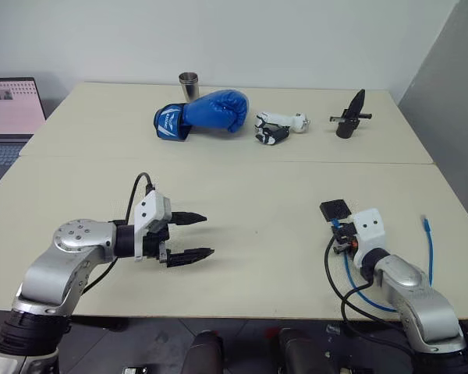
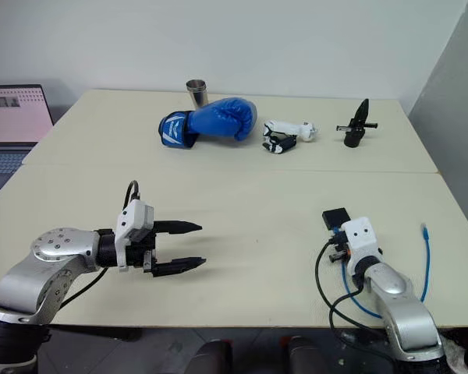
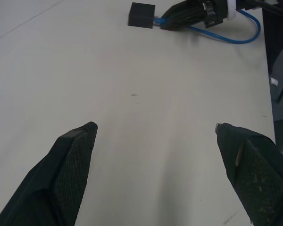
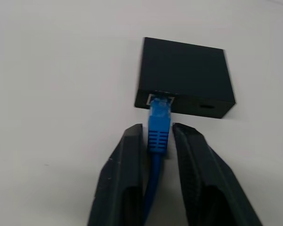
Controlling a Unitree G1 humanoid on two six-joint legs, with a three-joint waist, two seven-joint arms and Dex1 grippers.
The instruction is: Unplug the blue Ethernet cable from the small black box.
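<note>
Blue Ethernet cable [image 4: 159,127] remains plugged into the small black box [image 4: 184,77] near the table's [image 1: 249,218] right front edge. The right gripper [image 4: 158,141] is closing on its plug; pulling is left. The left gripper [image 1: 189,236] hovers released, well apart.

glove [image 1: 210,111]: a white mark sits on its cuff, too small to read.
laptop [image 1: 12,109]: its screen glows pink with tiny lines, and no word can be made out.
box [image 4: 184,77]: plain black, no words on it.
cable [image 4: 159,123]: plain blue plug, no words on it.
readable words or numbers: none anywhere.
</note>
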